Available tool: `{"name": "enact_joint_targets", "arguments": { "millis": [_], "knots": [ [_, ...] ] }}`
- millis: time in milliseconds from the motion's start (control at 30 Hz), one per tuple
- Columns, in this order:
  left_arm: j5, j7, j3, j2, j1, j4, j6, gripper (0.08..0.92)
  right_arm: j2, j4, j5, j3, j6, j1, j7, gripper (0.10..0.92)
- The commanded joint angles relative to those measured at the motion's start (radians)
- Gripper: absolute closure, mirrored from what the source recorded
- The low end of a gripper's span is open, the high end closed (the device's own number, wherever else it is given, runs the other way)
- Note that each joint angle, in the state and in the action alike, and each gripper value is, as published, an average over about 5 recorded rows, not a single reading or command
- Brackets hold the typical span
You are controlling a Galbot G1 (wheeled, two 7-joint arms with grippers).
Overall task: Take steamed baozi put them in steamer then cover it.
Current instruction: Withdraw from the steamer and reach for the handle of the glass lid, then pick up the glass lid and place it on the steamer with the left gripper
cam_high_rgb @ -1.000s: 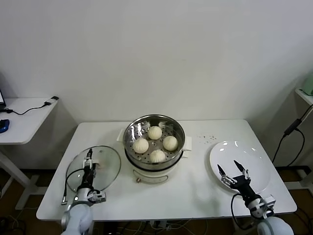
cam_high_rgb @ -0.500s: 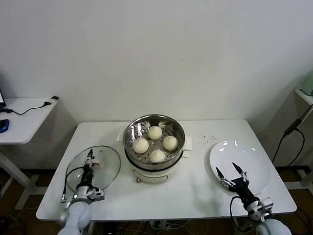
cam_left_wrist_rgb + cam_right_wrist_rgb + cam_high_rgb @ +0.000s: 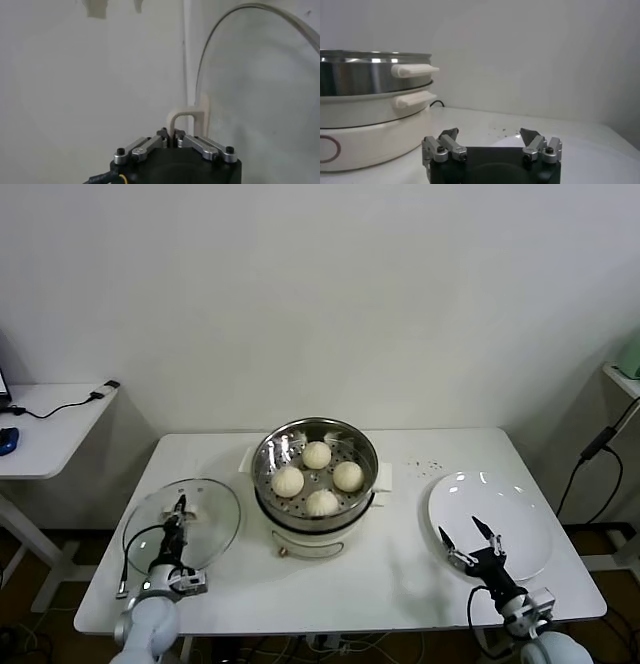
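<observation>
My left gripper (image 3: 177,511) was pinched tight on the handle (image 3: 187,119) of the glass lid (image 3: 183,524), which stood tilted off the white table (image 3: 400,569) near its left edge. My right gripper (image 3: 471,542) hovered with fingers spread wide and empty over the near rim of the white plate (image 3: 520,519). Bare tabletop lay between plate and steamer (image 3: 315,484). The steamer sat uncovered mid-table, four steamed baozi (image 3: 318,476) on its perforated tray. A plain wall (image 3: 320,294) stood behind.

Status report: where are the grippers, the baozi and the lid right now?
Left gripper shut on glass lid handle, left of steamer. Right gripper open over plate. Four baozi in steamer, uncovered.
</observation>
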Motion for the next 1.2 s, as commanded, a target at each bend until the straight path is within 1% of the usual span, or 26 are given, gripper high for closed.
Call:
{"name": "enact_joint_targets", "arguments": {
  "millis": [33, 233, 400, 500, 600, 733, 833, 967, 1067, 1133, 1200],
  "knots": [
    [-0.056, 0.027, -0.012, 0.05, 0.093, -0.232, 0.06, 0.852, -0.013, -0.004, -0.001, -0.005, 0.003, 0.006, 0.001, 0.203],
    [-0.113, 0.063, -0.048, 0.126, 0.219, -0.438, 0.154, 0.852, -0.029, -0.014, 0.01, -0.002, 0.005, 0.018, 0.0, 0.203],
    [-0.137, 0.116, -0.041, 0.197, 0.316, -0.643, 0.331, 0.852, -0.041, -0.034, 0.013, -0.004, 0.007, 0.038, -0.002, 0.203],
    [-0.151, 0.154, -0.022, 0.232, 0.335, -0.727, 0.406, 0.852, -0.048, -0.049, 0.014, -0.011, 0.007, 0.059, -0.003, 0.203],
    [-0.188, 0.199, 0.028, 0.281, 0.323, -0.779, 0.496, 0.852, -0.054, -0.061, 0.014, -0.025, 0.006, 0.084, 0.0, 0.203],
    [-0.208, 0.243, 0.135, 0.35, 0.265, -0.817, 0.607, 0.852, -0.069, -0.077, 0.014, -0.053, 0.005, 0.117, 0.006, 0.203],
    [-0.183, 0.294, 0.232, 0.388, 0.178, -0.828, 0.669, 0.852, -0.087, -0.103, 0.014, -0.077, 0.005, 0.153, 0.009, 0.203],
    [-0.111, 0.422, 0.393, 0.406, 0.029, -0.824, 0.723, 0.852, -0.096, -0.131, 0.013, -0.106, 0.005, 0.2, 0.013, 0.203],
    [-0.032, 0.531, 0.506, 0.376, -0.08, -0.814, 0.732, 0.852, -0.095, -0.145, 0.012, -0.118, 0.006, 0.223, 0.013, 0.203],
    [0.022, 0.59, 0.566, 0.332, -0.14, -0.802, 0.732, 0.852, -0.095, -0.152, 0.01, -0.123, 0.007, 0.232, 0.013, 0.203],
    [0.071, 0.628, 0.619, 0.279, -0.185, -0.778, 0.732, 0.852, -0.095, -0.159, 0.008, -0.124, 0.008, 0.238, 0.012, 0.203]
  ]
}}
